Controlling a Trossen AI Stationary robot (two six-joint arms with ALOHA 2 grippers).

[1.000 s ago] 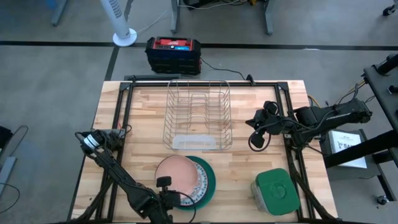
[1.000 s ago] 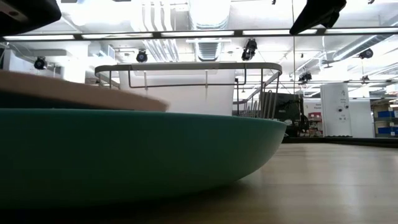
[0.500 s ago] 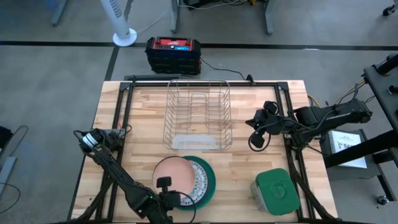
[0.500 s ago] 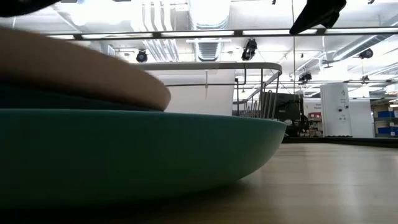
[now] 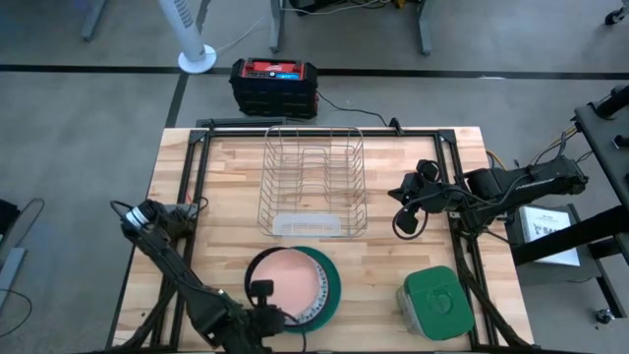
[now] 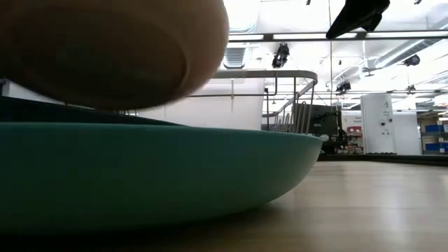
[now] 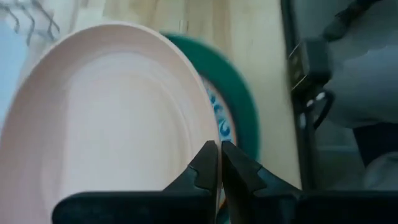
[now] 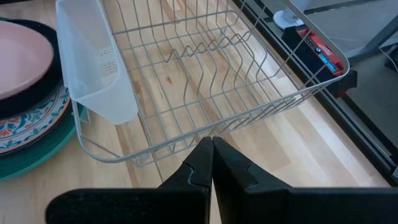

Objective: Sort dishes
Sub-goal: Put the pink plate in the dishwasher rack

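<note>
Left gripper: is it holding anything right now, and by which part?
Yes. The left gripper is shut on the rim of the pink plate, lifting it off the stack. The right gripper holds nothing.

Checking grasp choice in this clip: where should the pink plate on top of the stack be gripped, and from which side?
Probably at its thin rim, from the table's near edge. The pink plate tops the stack, so only its rim gives two fingers a pinch. The left hand is shut on that rim there, lifting it off the black plate.
</note>
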